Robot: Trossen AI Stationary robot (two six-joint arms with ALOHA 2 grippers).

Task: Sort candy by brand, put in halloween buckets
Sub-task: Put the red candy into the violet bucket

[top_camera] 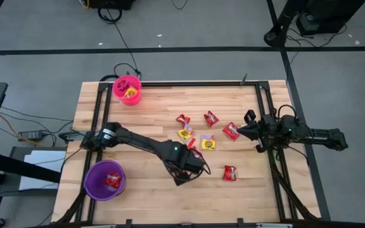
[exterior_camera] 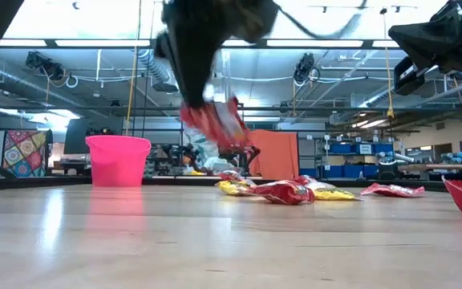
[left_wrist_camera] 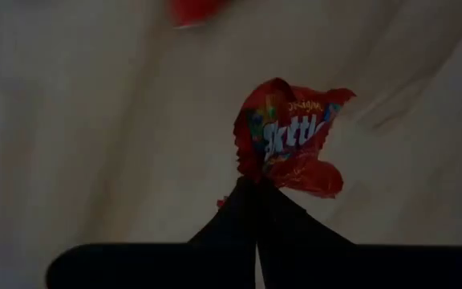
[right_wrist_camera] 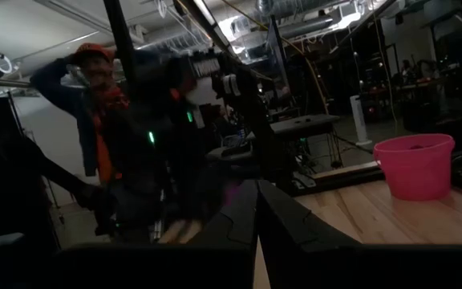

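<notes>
One red packet (left_wrist_camera: pixel 295 136) is pinched in the left gripper (left_wrist_camera: pixel 255 189), lifted clear of the table (top_camera: pixel 151 101).

From those shut fingertips outward: the packet hangs near the table's middle, and just far of it lies a loose cluster of about five red and yellow candies (top_camera: pixel 198 130), with one more red one (top_camera: pixel 230 172) off to the right. The purple bucket (top_camera: pixel 104 180) at the near left already holds red candy; the pink bucket (top_camera: pixel 127 88) at the far left holds at least one yellow piece. The right gripper (top_camera: pixel 244 129) waits at the right edge, fingers together and empty. By my count roughly seven pieces are left to sort.
</notes>
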